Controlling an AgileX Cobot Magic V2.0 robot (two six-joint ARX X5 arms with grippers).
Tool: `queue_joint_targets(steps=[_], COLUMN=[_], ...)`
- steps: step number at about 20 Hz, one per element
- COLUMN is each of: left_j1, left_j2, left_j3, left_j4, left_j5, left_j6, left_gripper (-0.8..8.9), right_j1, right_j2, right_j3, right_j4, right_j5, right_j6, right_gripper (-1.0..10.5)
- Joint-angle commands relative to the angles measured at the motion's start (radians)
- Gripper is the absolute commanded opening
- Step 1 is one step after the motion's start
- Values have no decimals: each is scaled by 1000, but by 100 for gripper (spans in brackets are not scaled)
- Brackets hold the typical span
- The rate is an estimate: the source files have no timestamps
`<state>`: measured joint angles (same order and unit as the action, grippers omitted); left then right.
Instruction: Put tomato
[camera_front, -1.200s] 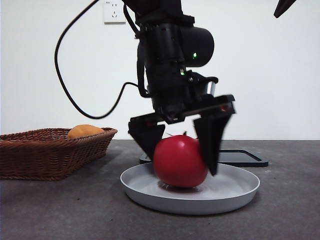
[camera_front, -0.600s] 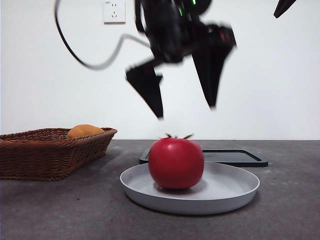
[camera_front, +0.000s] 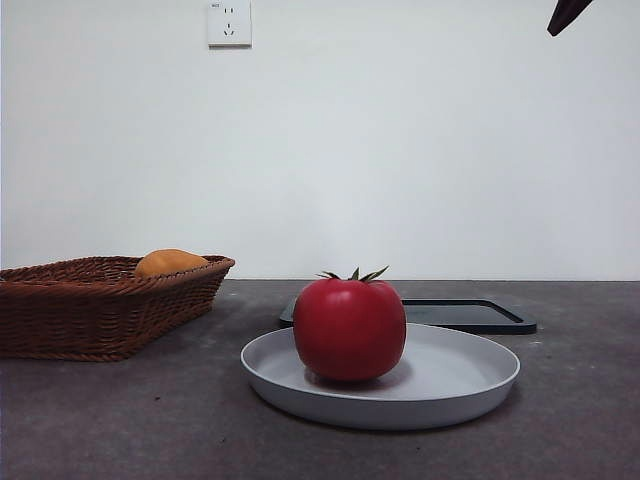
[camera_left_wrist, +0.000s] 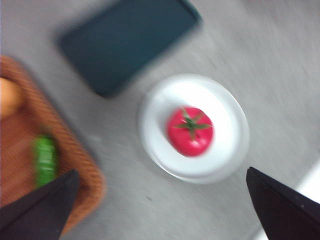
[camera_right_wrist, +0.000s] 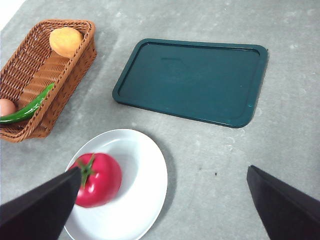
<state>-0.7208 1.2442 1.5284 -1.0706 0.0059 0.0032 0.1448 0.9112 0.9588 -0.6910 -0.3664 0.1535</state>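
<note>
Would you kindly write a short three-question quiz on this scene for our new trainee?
1. True or false: the tomato sits on the white plate with no gripper touching it.
2. Which lies in the basket beside the orange fruit? A) a green pepper B) a banana C) a spoon
3. Fill in: the dark green tray holds ____ objects.

Key
1. True; the tomato stands stem up, and the left gripper and the right gripper are both open, high above the table.
2. A
3. no
</note>
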Motion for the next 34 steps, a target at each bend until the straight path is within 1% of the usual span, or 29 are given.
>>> queue_joint_targets(steps=[1,2,4,7,9,14,17,19,22,24,27,30,33,34], left_j1=[8,8,7,7,7,7,7,7,7,7,7,7,7,7], left_j2=[-209,-296,-436,-547,-567,-573,-574,-573,-574,-573,-574,-573,-573,-574], left_j3=[-174,-254,-399,-529,-544,-544,-544,-544,-544,-544,-544,-544,-544,-544], left_j4=[148,207,296,313,291,293,293,293,293,293,293,293,293,293], left_j5=[-3,-3,-3,-3,-3,-3,-3,-3,-3,-3,-3,-3,-3,-3], left_j6=[16,15,-18,-48,-49,-49,-49,-49,-49,-49,-49,-49,-49,-49], left_gripper=[752,752,752,752,752,752,752,752,752,752,752,752,752,752], right_j1=[3,3,3,3,3,4,30,92,238,330,442,523,562,570], right_j2=[7,7,7,7,7,7,24,57,149,235,381,545,681,717], right_j3=[18,18,18,18,18,18,19,19,21,33,76,144,200,213], right_j4=[10,10,10,9,10,9,14,16,65,93,96,90,87,87], right_j5=[0,0,0,-4,-4,-10,-84,-70,-29,28,110,178,239,246], right_j6=[-8,-8,-8,-8,-8,-5,-3,4,48,54,40,7,0,0], right_gripper=[695,695,695,695,695,695,693,693,693,693,694,702,707,707])
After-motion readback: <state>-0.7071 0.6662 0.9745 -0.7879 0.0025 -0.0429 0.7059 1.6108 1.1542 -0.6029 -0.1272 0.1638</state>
